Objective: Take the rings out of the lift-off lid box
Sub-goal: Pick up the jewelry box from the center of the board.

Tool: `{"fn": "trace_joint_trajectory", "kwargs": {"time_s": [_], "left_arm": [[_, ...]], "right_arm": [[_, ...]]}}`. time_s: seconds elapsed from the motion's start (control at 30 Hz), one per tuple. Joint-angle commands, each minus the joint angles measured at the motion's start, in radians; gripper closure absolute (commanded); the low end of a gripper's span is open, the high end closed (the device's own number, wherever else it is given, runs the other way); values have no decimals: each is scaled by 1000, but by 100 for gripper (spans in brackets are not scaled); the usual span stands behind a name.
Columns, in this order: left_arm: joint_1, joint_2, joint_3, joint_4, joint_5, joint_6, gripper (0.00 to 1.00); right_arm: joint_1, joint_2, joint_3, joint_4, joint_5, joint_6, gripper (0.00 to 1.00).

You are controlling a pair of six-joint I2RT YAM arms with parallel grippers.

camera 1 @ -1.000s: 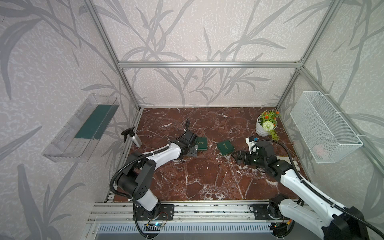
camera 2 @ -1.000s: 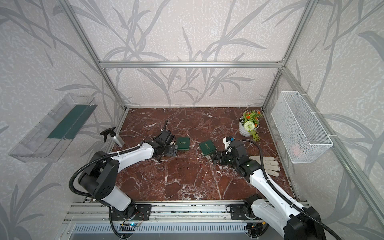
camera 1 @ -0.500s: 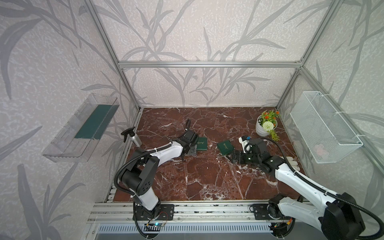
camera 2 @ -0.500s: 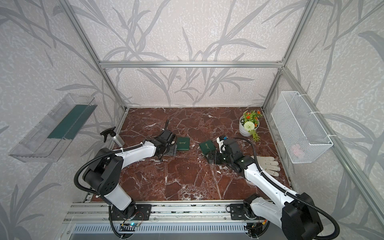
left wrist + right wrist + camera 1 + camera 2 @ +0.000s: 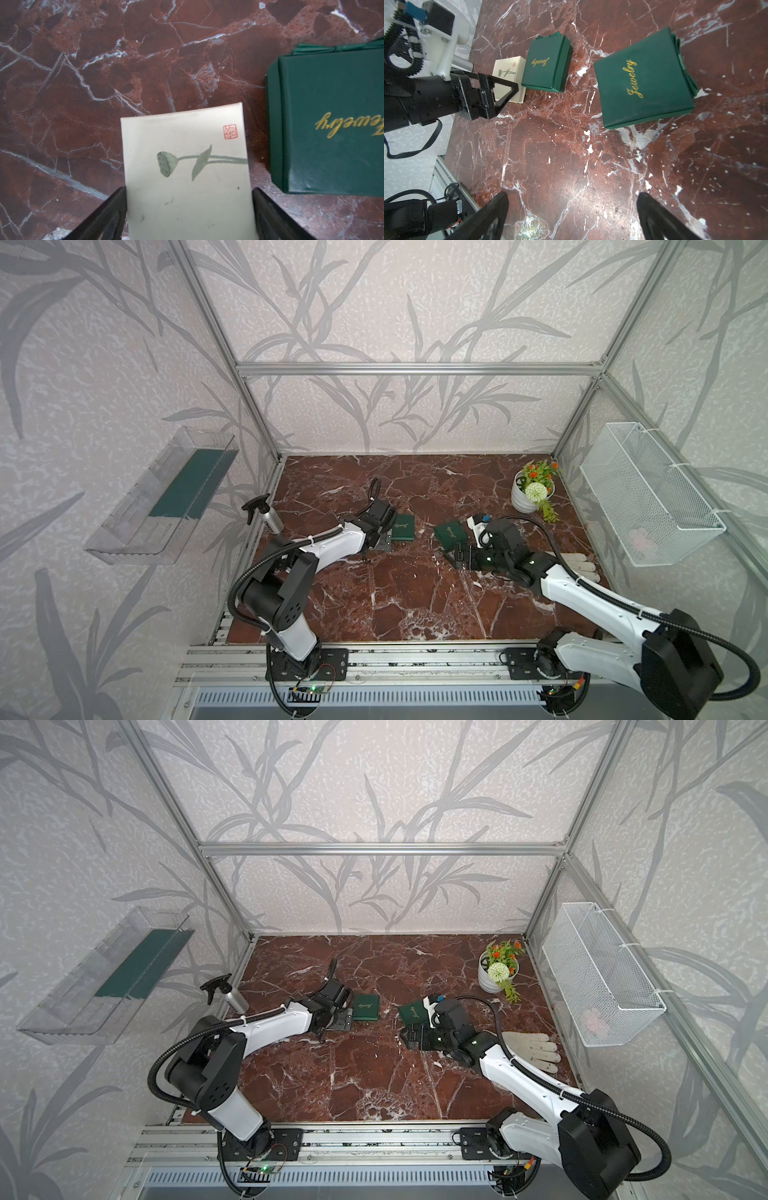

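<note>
Cream lotus-printed box [image 5: 182, 149] sits on the marble bench [image 5: 83, 83], lower centre of the left wrist view, flanked by the left gripper [image 5: 188, 189], grip unclear; right gripper [image 5: 572, 195] gapes empty; rings hidden.

In a top view we find bare marble [image 5: 415, 593] open at lower centre; mid-frame, the straight green box [image 5: 403, 527] and tilted green box [image 5: 451, 533] leave a gap.

top views: high, looking down (whole cell) | wrists: close over tabletop [image 5: 83, 83] | both share green box [image 5: 332, 124]
</note>
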Motion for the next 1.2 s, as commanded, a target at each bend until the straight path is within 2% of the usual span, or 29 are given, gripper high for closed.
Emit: {"fn": "trace_joint_trajectory", "kwargs": {"time_s": [0.0,0.27,0.6,0.83,1.17], "left_arm": [[9,-13,13,-11,-15,-18,10],[29,-17,-3,11,2,-34,5],[72,-10,-19,43,79,-55,15],[103,7,-31,61,122,-65,15],[111,37,-31,75,128,-60,11]], "right_arm": [[12,5,6,26,19,19,4],[29,5,3,32,24,30,4],[39,5,-12,48,33,63,5],[46,3,-17,57,35,74,6],[54,0,-26,68,49,93,6]]}}
